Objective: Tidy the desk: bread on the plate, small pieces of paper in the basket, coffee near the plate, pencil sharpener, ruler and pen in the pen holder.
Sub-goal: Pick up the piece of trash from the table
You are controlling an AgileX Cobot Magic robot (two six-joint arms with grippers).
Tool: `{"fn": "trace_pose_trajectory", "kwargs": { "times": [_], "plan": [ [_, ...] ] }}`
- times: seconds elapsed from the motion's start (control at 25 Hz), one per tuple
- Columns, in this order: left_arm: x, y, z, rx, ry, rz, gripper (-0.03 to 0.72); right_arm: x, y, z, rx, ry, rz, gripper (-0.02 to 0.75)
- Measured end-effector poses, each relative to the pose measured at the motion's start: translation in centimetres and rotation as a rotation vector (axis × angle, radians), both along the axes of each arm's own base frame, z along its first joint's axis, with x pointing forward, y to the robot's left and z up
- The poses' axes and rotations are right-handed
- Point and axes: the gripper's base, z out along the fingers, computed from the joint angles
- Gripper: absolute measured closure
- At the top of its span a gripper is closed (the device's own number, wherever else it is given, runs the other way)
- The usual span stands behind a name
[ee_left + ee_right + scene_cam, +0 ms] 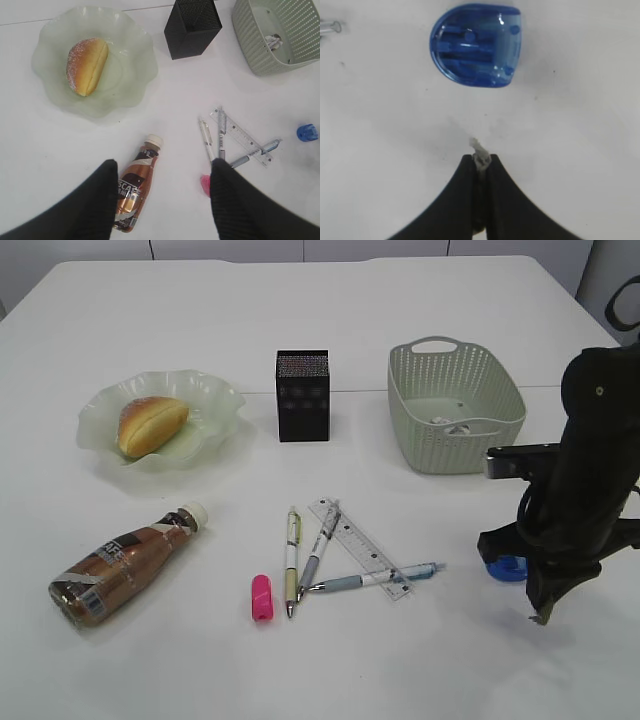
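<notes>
- Bread (151,424) lying in plate (160,420), far left.
- Holder (302,395) upright at centre back; inside not visible.
- Basket (455,405) at right back, small white scraps (458,425) on its floor.
- Coffee (125,563) on its side, front left, cap toward plate, well apart from it.
- Ruler (360,547) flat at front centre among three pens (314,560); pink sharpener (261,598) just beside them.
- Blue sharpener (476,45) on table near right gripper (481,162).
- Right gripper pinched together on a tiny white paper bit (479,151), just above table.
- Left gripper (165,185) spread apart, empty, above coffee and pens.
- White table (420,660); pale wall panels behind.
</notes>
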Motion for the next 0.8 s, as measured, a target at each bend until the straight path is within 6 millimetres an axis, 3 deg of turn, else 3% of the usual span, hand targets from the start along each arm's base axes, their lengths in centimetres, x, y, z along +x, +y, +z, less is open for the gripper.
{"fn": "trace_pose_trajectory", "kwargs": {
  "times": [0.32, 0.8],
  "plan": [
    [0.0, 0.0, 0.0, -0.002, 0.001, -0.001, 0.262, -0.2, 0.0, 3.0, 0.018, -0.082, 0.002, 0.703],
    [0.0, 0.0, 0.0, -0.004, 0.001, -0.001, 0.262, 3.2, 0.4, 13.3, 0.058, -0.437, 0.018, 0.703]
  ]
}}
